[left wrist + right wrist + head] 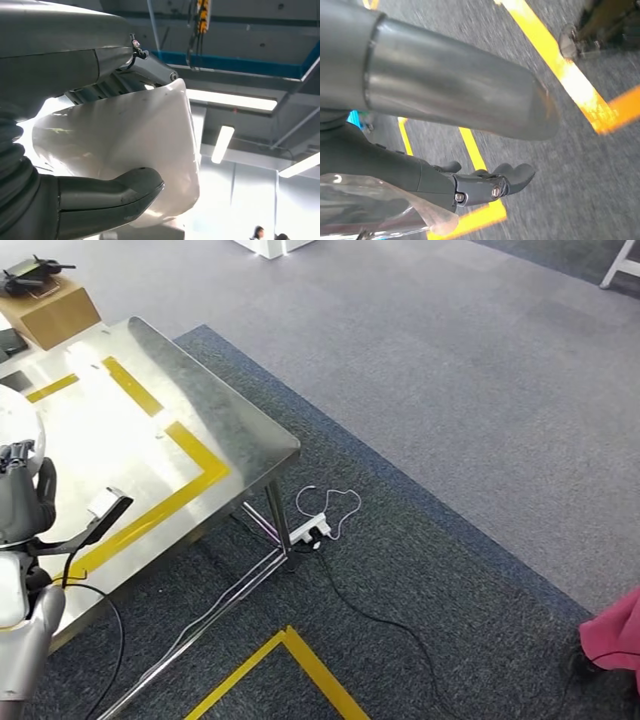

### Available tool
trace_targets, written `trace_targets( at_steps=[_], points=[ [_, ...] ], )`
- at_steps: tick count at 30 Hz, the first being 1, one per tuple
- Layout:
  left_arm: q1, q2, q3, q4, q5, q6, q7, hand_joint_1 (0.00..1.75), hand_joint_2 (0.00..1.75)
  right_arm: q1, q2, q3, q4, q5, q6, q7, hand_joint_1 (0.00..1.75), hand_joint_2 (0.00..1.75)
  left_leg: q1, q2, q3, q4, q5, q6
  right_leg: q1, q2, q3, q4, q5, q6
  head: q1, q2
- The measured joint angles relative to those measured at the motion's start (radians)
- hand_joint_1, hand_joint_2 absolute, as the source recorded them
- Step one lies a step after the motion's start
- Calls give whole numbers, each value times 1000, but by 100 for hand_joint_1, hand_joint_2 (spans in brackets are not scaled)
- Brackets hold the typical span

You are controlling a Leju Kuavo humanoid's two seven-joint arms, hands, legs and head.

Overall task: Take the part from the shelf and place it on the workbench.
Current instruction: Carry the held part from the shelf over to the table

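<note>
Left hand (113, 145) raised, fingers (113, 200) clasping white part (151, 145); right hand (471, 185) hanging, fingers extended, empty.

Grey carpet (453, 390) is covering the floor, yellow tape (302, 660) crossing it; ceiling lights (222, 144) are glowing overhead.

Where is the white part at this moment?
The white part is in the left hand, as the left wrist view shows. In the head view it sits at the left edge, over the steel workbench.

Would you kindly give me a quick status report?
Left robot hand grips white part. Right robot hand holds nothing, over floor. Workbench close ahead, cable trailing at its edge.
</note>
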Motion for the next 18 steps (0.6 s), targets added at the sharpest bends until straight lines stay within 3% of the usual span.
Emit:
trace_targets(
  at_steps=[2, 4, 5, 6, 7, 9, 11, 13, 15, 17, 18],
  points=[
    [-7, 3, -5, 4, 0, 0, 6, 175, 175, 1, -1, 0, 0, 0, 1, 0, 0, 0, 0, 54, -54, 113, -53, -8, 1, -29, 7, -3, -5, -10, -8, 0],
    [-9, 3, -10, 12, 0, 0, 9, 175, 175, 3, -1, 0, 0, -1, 2, 0, 0, 0, 4, 71, -110, 226, -89, -14, 3, -59, 13, -3, -11, -13, -8, 0],
    [-8, 3, -12, 17, 0, 0, 10, 175, 175, 4, -1, 0, 0, -1, 2, 0, 0, 0, 5, 74, -117, 237, -81, -15, 3, -73, 16, -3, -14, -13, -8, 0],
    [-9, 4, -13, 20, 0, 0, 10, 175, 175, 3, -1, 0, 0, -1, 2, 0, 0, 0, 5, 78, -103, 207, -54, -14, 3, -87, 21, -3, -18, -11, -9, 0],
    [-9, 5, -15, 23, 0, 0, 10, 175, 175, 3, -1, 0, 0, -1, 2, 0, 0, 0, 4, 90, -71, 143, -16, -12, 3, -100, 27, -3, -22, -9, -9, 0],
    [-14, 8, -18, 26, 0, 0, 11, 175, 175, 2, -1, 0, 0, -1, 2, 0, 0, 0, -7, 137, -5, 14, 31, -1, 7, -124, 37, -3, -31, -2, -9, 0],
    [-19, 10, -20, 28, 0, 0, 11, 175, 175, 0, -1, 0, 0, -1, 2, -1, 0, 0, -19, 165, 17, -35, 29, 11, 13, -147, 42, -4, -39, 8, -8, 0],
    [-20, 14, -21, 31, 0, 0, 11, 175, 175, -2, 0, 0, 0, -2, 3, -1, 0, 0, -19, 144, 17, -42, 28, 22, 15, -169, 48, -9, -45, 18, -5, 0],
    [-23, 19, -22, 34, 0, 0, 12, 175, 175, -6, 0, 0, 0, -2, 3, -2, 0, 0, -11, 119, 24, -51, 30, 33, 12, -131, 41, 15, -67, 28, -2, 0],
    [-29, 16, -22, 37, 0, 1, 13, 175, 175, -6, -1, 0, 0, -3, 3, -3, 0, 0, -6, 96, 29, -56, 31, 42, 8, -64, -12, 122, -117, 32, 4, 0],
    [-32, 15, -23, 40, 0, 1, 14, 175, 175, -5, -1, 0, 0, -4, 4, -3, 0, 0, -6, 83, 29, -56, 30, 44, 8, -48, -52, 193, -143, 33, 5, 0]
  ],
)
